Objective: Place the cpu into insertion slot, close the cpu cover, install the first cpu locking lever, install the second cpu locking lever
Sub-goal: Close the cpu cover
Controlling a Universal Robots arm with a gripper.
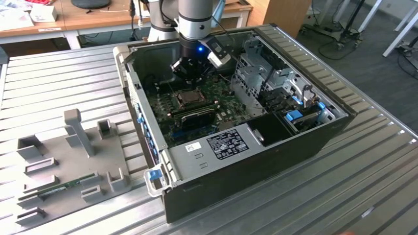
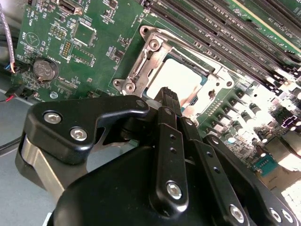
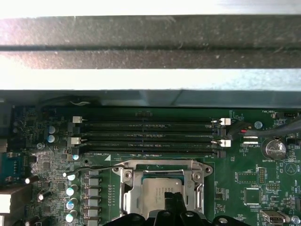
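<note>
The cpu [image 2: 178, 77] shows its pale metal top lying flat in the insertion slot [image 1: 190, 98] on the green board inside the open computer case. The silvery cpu cover [image 2: 149, 59] lies down over it, framing the chip on all sides; in the first wrist view the cpu [image 3: 155, 188] and cpu cover [image 3: 126, 186] show the same. A thin wire lever [image 3: 94, 165] runs along one side of the socket. My black gripper [image 2: 167, 92] hangs just above the socket's edge, fingers together with nothing between them, and its tips [image 3: 172, 197] overlap the chip.
Long black memory slots [image 3: 150, 134] run beside the socket, and a coin battery [image 2: 42, 69] sits nearby. A metal drive cage [image 1: 267, 78] fills the case at the exterior view's right. A grey fixture tray [image 1: 72, 161] with a green memory stick [image 1: 65, 187] lies on the ribbed table.
</note>
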